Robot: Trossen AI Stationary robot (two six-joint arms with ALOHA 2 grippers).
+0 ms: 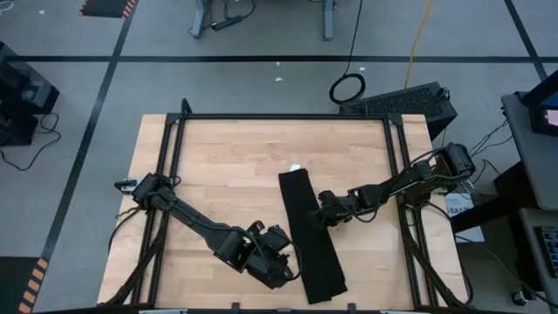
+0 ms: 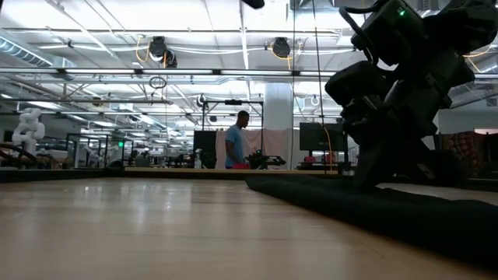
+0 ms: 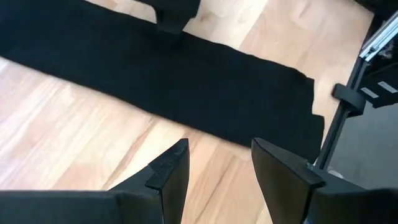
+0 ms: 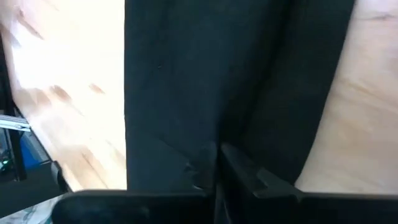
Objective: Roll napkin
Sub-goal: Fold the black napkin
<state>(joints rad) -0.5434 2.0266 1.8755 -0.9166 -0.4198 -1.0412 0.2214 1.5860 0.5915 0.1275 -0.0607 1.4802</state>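
The plain black matte cloth napkin point(image 1: 310, 235), folded into a long narrow strip, is taken as the landmark. It lies flat and unrolled on the pale wooden tabletop point(image 1: 227, 166), its long axis running from the near edge, slightly right of centre, up and away towards the middle, where a small white tag point(image 1: 295, 167) shows at its far end. Near the strip's near end, just beside its left edge, the left hand point(image 3: 214, 165) is held over bare wood with its fingers apart and nothing between them. Farther along, at mid-length on the right edge, the right hand point(image 4: 214, 165) is pressed onto the cloth with its fingers together. The near end is judged the likelier starting point, the left hand being nearer it.
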